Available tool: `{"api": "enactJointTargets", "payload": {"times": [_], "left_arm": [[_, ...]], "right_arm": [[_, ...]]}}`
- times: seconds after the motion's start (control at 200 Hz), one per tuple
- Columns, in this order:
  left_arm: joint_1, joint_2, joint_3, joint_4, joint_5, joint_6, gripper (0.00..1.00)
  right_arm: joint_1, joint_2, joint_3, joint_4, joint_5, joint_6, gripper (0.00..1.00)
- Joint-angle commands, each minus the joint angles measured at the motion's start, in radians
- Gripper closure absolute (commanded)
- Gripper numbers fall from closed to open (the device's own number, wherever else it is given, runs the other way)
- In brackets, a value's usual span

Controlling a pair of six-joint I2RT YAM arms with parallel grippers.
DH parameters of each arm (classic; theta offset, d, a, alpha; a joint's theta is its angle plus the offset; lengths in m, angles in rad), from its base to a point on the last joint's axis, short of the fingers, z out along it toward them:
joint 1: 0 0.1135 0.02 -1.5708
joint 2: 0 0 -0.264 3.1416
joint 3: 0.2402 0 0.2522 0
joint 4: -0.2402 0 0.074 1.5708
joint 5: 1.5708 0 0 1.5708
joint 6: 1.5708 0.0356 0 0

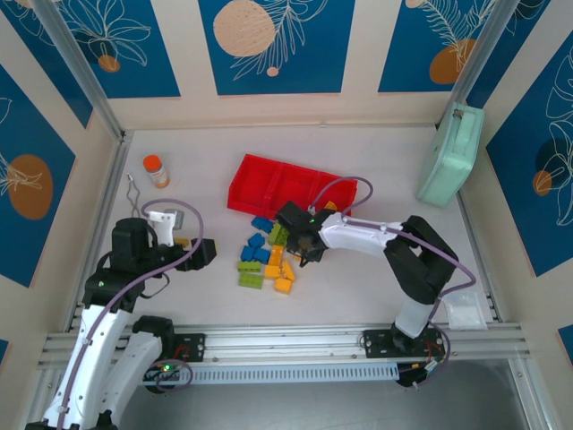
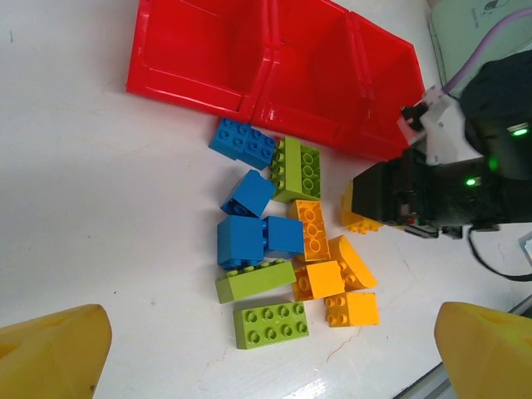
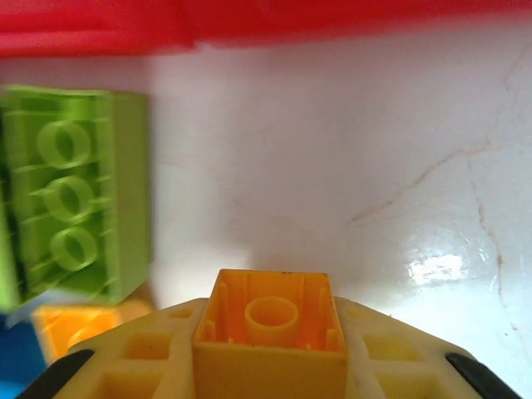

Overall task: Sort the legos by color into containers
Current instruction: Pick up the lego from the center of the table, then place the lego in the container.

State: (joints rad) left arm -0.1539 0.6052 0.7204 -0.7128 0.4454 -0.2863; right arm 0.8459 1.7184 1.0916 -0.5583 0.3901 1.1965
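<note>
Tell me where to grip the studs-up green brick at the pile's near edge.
Probably across its long sides, from above: the green brick lies flat, studs up, narrow that way. Near side clear; a slim gap parts the far side from a second green brick.

No writing can be read anywhere. Faint dark marks on the mint-green case (image 2: 465,33), toward one o'clock in the left wrist view, are too small to make out.
</note>
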Motion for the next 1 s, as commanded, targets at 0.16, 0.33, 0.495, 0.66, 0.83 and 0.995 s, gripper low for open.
{"api": "enactJointTargets", "payload": {"times": [0.16,0.33,0.495,0.66,0.83,0.995], "left_arm": [[-0.01,-0.002,-0.013,0.032,0.071,0.021,0.01],[-0.011,0.001,-0.015,0.038,0.106,0.025,0.01],[-0.012,0.005,-0.015,0.04,0.115,0.025,0.01],[-0.013,0.006,-0.015,0.038,0.11,0.026,0.01],[-0.018,0.007,-0.015,0.038,0.109,0.025,0.01],[-0.021,0.007,-0.014,0.038,0.107,0.026,0.01]], "right_arm": [[-0.06,-0.277,0.069,0.001,0.043,-0.34,0.75],[-0.269,-0.292,0.093,0.056,-0.069,-0.548,0.75],[-0.437,-0.22,0.114,0.127,-0.23,-0.648,0.75],[-0.523,-0.118,0.124,0.206,-0.335,-0.691,0.74],[-0.554,-0.024,0.145,0.263,-0.398,-0.696,0.72],[-0.577,0.033,0.143,0.305,-0.427,-0.68,0.67]]}}
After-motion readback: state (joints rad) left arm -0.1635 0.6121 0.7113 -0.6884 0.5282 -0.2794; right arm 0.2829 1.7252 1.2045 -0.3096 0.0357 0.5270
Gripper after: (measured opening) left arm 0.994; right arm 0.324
